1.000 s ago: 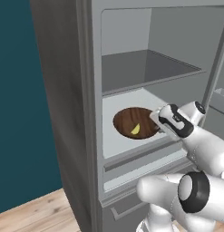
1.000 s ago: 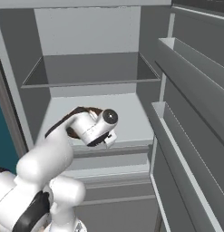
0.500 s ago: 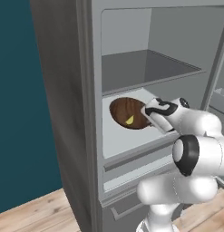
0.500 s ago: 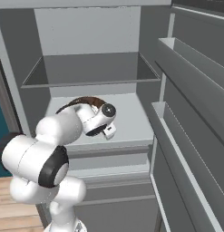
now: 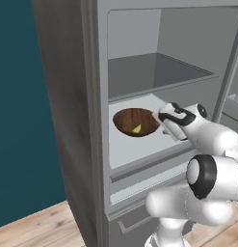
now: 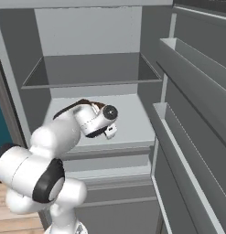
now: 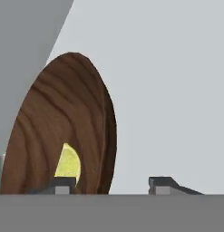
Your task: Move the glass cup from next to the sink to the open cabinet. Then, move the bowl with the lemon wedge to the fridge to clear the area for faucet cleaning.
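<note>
The brown wooden bowl (image 5: 132, 120) rests on the pale middle shelf (image 5: 139, 147) of the open grey fridge (image 5: 67, 96). A yellow lemon wedge (image 5: 136, 129) lies in it. My gripper (image 5: 158, 116) is at the bowl's right rim. In the hand view the bowl (image 7: 63, 131) looms close with the lemon wedge (image 7: 69, 163) inside. My gripper (image 7: 111, 185) straddles the rim and is open. One fingertip (image 7: 63, 183) is inside the bowl and the other stands clear of its outer wall. In the right base view, a brown arc of the bowl (image 6: 80, 102) peeks out behind my hand.
An upper fridge shelf (image 5: 159, 72) hangs closely above the hand. The open door's racks (image 6: 178, 128) line the right side. The fridge's left wall (image 6: 13, 82) is close to the bowl. Below the shelf is a drawer front (image 5: 139, 183). Wooden floor (image 5: 33, 226) lies at the lower left.
The hand carried the bowl a little left and deeper onto the shelf. The jaws, shut on the rim before, now stand apart.
</note>
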